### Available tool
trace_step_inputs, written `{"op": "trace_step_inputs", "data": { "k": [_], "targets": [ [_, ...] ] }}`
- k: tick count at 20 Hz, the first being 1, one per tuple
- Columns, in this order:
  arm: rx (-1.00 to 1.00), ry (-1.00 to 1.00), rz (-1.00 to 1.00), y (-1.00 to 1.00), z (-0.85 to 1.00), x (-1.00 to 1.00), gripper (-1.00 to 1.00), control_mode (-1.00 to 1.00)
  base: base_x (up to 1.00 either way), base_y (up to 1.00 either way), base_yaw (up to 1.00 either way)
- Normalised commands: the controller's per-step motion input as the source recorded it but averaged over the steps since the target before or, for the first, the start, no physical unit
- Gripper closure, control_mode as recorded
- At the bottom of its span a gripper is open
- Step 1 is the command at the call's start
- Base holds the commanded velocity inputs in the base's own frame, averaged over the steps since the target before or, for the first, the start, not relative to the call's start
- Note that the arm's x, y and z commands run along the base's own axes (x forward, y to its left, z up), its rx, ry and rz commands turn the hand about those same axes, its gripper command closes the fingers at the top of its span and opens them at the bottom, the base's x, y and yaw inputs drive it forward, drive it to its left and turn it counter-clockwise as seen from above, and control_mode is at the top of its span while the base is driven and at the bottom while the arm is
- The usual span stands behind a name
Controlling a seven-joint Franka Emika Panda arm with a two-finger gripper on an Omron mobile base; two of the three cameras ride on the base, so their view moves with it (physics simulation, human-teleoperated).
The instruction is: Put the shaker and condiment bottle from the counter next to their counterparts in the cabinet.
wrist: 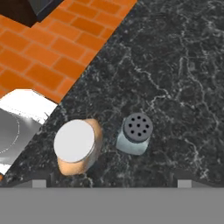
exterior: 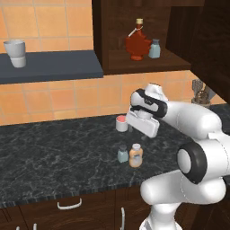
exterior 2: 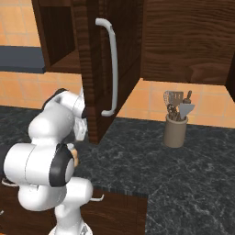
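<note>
On the black counter [exterior: 54, 152] the small pale shaker [exterior: 122, 154] and the tan-orange condiment bottle [exterior: 135, 155] stand upright side by side, near the front edge. From above, the hand view looks down on the shaker's holed grey cap [wrist: 137, 127] and the bottle's pale cap [wrist: 74, 141]. My gripper [wrist: 111, 183] hangs over them, open, with nothing between its fingers. Up in the brown cabinet [exterior: 101, 40] a red leaf-shaped bottle [exterior: 138, 41] and a second shaker [exterior: 154, 48] sit on the shelf.
A white jar with a red lid [exterior: 121, 123] stands just behind my hand. The cabinet door [exterior 2: 110, 69] hangs open over the counter. A utensil crock [exterior 2: 176, 128] is at the right. White cups [exterior: 15, 53] rest on the blue-grey wall shelf [exterior: 54, 67].
</note>
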Motion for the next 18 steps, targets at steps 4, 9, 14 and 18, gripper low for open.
{"op": "trace_step_inputs", "data": {
  "k": [4,9,14,18],
  "targets": [
    [0.00,0.00,0.03,0.10,-0.22,-0.45,-1.00,-1.00,0.00,0.00,0.00],
    [0.00,0.00,0.03,0.12,-0.17,-0.43,-1.00,-1.00,0.00,0.00,0.00],
    [0.00,0.03,0.00,0.00,-0.14,0.05,-1.00,-1.00,0.00,0.00,0.00],
    [-0.01,0.02,0.00,0.00,-0.17,0.27,-1.00,-1.00,0.00,0.00,0.00]
  ]
}}
